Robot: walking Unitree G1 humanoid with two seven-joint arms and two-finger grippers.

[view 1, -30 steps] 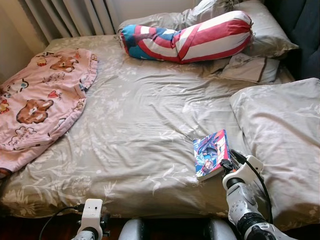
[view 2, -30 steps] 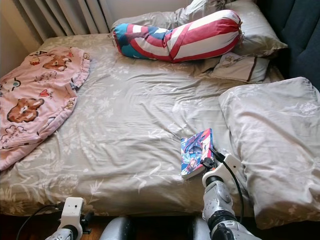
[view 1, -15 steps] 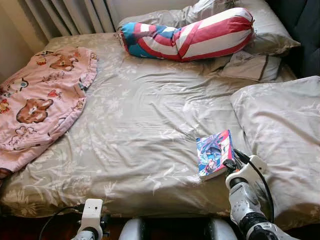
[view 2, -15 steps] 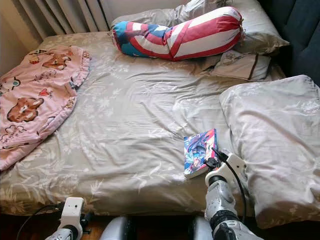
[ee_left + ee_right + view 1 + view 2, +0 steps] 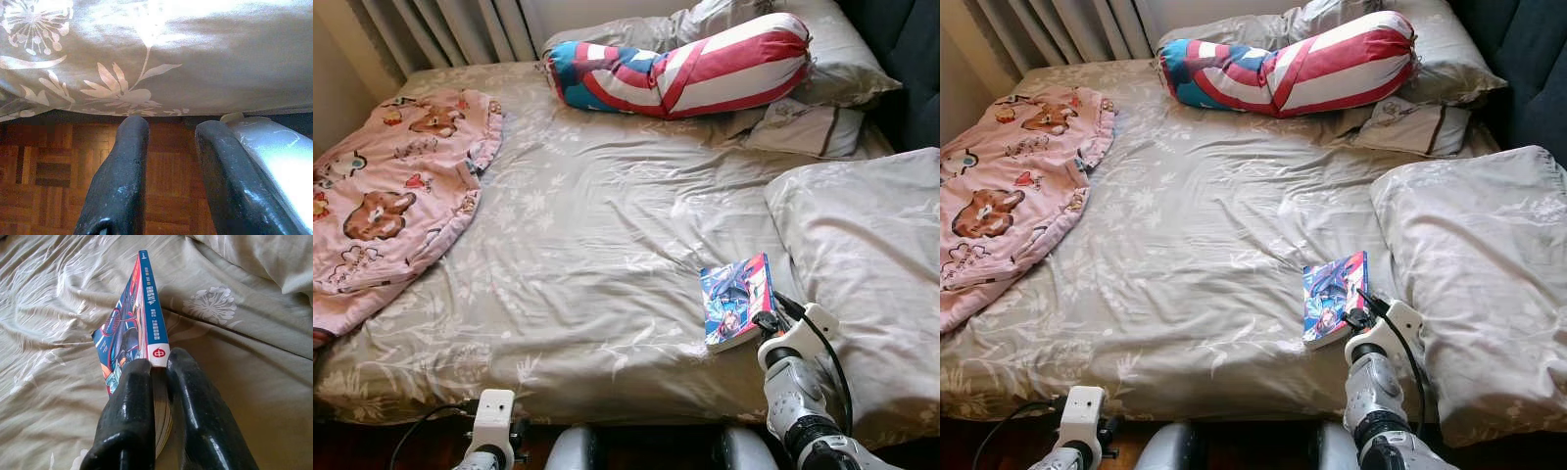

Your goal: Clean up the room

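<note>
Here, on the bed with the beige floral-print cover [image 5: 597,245], lower right of the frame: one thin paperback book with a glossy blue, red and pink illustrated cover [image 5: 736,299], lying just beside the large beige floral pillow [image 5: 871,255].

Right gripper [image 5: 767,319]: jaws clenched on the book's near corner, the two black fingers [image 5: 127,406] pinching the page block just below the spine end. The book appears tipped up on its edge in the wrist view, the spine uppermost.

Left gripper [image 5: 166,166]: jaws parted, grasping nothing, hanging low over the brown parquet floor [image 5: 54,166] at the bed's hem.

Other items: pink cartoon-print blanket [image 5: 386,196], left of frame; red, white and blue striped bolster cushion [image 5: 680,69], top centre; small beige cushion [image 5: 803,127] below it, upper right.

Handling note, as a judgement: the step in hand looks like lifting the book off the bed. The grip is on one corner only, so the book may swing or the pages fan; a slow, straight lift with the spine kept level would suit, clear of the pillow edge.

Markings: the white foot of the spine bears a small round red emblem; the line of print along the blue spine is too small to read.
</note>
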